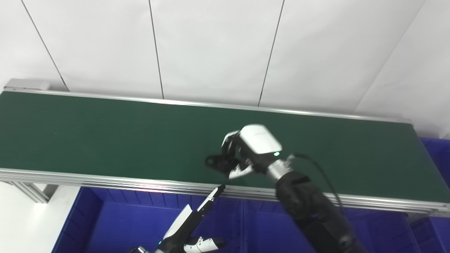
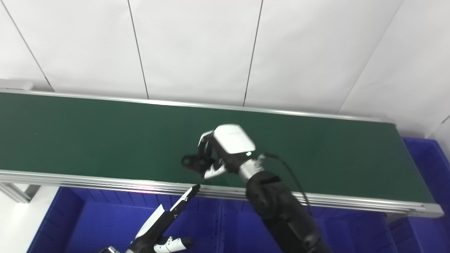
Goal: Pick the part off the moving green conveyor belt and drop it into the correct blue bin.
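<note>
The green conveyor belt (image 1: 105,133) runs across the view. My right hand (image 1: 248,149) is over the belt near its front edge, fingers closed on a small black part (image 1: 215,162) with a ring end that sticks out to the left; the part shows in the right eye view too (image 2: 190,161). Whether the part is lifted off the belt I cannot tell. My left hand (image 1: 191,225) is low at the bottom, below the belt's front rail, fingers straight and apart, holding nothing. Blue bins (image 1: 133,221) lie under the belt's front edge.
Another blue bin (image 1: 436,151) stands at the right end of the belt. The aluminium front rail (image 1: 105,179) of the conveyor sits between the belt and the bins. A white panelled wall is behind. A white floor area shows at bottom left.
</note>
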Motion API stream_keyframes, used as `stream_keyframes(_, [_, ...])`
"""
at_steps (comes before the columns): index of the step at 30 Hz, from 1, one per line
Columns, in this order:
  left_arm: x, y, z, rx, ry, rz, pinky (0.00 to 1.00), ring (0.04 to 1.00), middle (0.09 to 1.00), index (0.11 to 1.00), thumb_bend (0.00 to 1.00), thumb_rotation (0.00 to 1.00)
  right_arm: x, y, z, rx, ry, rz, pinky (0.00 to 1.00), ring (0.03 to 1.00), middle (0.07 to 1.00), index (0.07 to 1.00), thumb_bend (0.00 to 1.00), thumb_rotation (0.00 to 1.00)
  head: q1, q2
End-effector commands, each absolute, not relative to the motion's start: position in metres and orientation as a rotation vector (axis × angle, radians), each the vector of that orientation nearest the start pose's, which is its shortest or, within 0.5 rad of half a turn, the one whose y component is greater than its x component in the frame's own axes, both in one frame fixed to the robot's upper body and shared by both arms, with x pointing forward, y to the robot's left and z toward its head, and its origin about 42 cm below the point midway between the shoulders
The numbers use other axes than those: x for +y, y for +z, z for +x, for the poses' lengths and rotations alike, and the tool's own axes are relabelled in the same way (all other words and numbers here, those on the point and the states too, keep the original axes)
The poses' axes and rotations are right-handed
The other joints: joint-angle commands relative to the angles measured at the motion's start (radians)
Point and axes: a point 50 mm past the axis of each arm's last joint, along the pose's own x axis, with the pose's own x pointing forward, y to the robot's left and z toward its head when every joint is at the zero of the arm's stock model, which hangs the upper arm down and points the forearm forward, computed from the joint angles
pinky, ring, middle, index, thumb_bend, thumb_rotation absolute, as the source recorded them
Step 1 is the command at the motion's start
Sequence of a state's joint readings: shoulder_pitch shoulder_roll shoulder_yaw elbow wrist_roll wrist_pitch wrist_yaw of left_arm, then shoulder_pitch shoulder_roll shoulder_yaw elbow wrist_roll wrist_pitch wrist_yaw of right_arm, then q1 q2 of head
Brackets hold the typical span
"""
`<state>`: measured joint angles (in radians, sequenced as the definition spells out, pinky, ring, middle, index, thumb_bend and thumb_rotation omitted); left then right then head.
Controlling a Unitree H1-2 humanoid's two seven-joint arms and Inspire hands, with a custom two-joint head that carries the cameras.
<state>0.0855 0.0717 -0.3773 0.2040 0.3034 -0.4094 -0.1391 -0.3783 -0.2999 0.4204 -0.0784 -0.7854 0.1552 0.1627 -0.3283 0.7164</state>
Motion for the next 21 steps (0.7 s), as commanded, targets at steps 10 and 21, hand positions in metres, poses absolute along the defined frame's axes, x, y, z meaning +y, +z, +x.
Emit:
stream_keyframes(10, [0.116, 0.052, 0.219, -0.183, -0.579, 0.278, 1.0, 1.0, 1.0, 1.0, 0.77, 0.85, -0.222, 0.186, 0.305, -0.233, 0.263, -1.11, 0.22, 0.266, 0.472, 0.49, 0.53, 0.0, 0.017, 0.021])
stream_keyframes(21, [0.115, 0.058, 0.224, -0.159, -0.522, 0.276, 1.0, 1.0, 1.0, 1.0, 0.8, 0.87, -0.255, 0.096, 0.251, 0.017, 0.288, -1.077, 0.23, 0.303, 0.475, 0.49, 0.53, 0.0, 0.081, 0.059])
